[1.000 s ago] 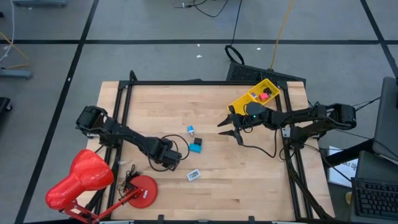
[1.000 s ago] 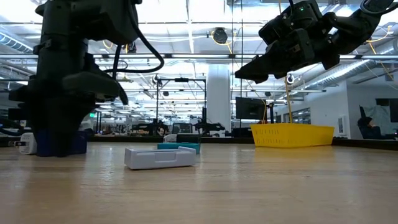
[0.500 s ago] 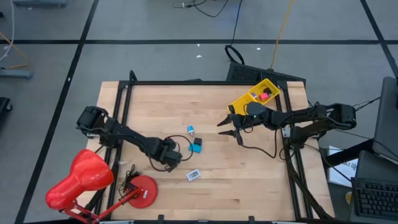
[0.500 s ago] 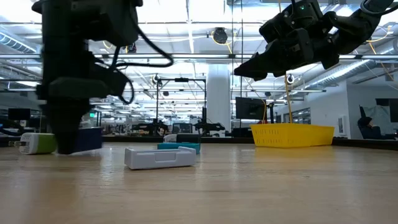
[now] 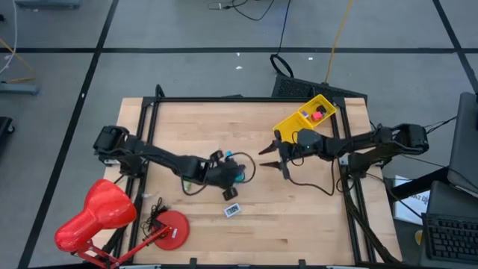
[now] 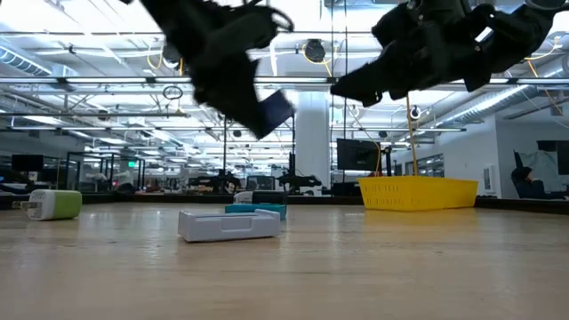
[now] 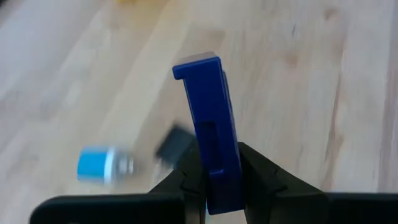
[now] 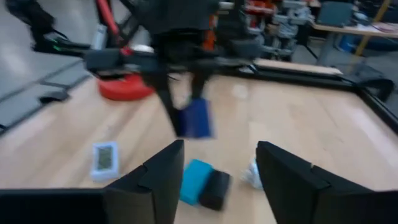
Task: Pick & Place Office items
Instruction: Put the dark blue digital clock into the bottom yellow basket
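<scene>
Two grippers hang over the middle of the table [image 5: 172, 119]. The left gripper [image 7: 214, 177] is clamped on a dark blue piece [image 7: 208, 130] and holds it clear of the wood, upright between the fingers. The right gripper [image 5: 273, 158] hovers nearer the far right corner, fingers spread wide, gripping nothing. A teal-and-black piece [image 8: 202, 183] lies below the lifted piece; a white-grey piece [image 5: 232, 211] sits toward the near edge, and a green-and-white piece [image 6: 52, 205] rests on the table too. The yellow tray [image 5: 293, 119] (far right corner) holds a pink piece [image 5: 317, 114].
</scene>
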Controlling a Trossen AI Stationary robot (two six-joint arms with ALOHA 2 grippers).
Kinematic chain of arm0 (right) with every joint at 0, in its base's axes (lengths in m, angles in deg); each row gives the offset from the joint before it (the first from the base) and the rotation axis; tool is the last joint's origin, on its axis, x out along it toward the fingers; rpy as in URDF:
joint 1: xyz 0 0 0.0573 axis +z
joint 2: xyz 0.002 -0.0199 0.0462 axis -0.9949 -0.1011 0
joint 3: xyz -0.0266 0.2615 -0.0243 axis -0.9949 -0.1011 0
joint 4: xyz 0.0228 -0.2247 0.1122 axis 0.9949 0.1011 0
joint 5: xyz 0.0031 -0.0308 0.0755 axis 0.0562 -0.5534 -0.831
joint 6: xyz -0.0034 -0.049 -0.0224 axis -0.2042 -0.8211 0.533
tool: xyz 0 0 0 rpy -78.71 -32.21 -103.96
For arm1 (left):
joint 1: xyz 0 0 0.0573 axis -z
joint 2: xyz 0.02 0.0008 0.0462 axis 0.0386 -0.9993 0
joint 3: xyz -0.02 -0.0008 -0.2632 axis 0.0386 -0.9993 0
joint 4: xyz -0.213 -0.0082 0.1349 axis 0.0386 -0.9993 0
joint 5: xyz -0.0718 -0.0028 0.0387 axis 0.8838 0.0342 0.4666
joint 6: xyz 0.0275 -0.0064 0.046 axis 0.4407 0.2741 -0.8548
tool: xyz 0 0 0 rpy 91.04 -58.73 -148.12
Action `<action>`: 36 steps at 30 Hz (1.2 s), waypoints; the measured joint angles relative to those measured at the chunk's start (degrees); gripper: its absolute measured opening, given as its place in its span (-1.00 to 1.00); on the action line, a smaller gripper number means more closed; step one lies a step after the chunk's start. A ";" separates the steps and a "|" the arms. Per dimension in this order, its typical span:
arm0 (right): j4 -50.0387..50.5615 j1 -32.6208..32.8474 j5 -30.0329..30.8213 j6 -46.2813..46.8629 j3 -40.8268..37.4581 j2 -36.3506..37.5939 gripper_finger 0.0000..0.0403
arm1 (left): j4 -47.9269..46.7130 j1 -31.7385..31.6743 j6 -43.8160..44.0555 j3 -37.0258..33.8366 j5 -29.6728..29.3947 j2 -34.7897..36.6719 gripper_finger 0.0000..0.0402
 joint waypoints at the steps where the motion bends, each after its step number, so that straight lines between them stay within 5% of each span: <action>1: -0.38 0.70 -0.04 0.48 0.00 -0.02 0.01 | 1.59 -0.70 -1.20 0.00 0.32 0.00 -0.72; 10: -3.87 3.45 0.16 0.30 0.00 -0.77 0.29 | 8.96 -3.54 -6.70 0.00 2.65 0.00 -0.70; 23: -20.29 3.42 -0.21 5.18 0.04 -10.71 0.26 | 16.86 -3.45 -12.90 0.02 5.64 0.00 -0.70; 36: -22.84 3.42 -0.24 6.69 0.07 -13.09 0.12 | 17.66 -3.37 -13.89 0.02 5.71 0.02 -0.70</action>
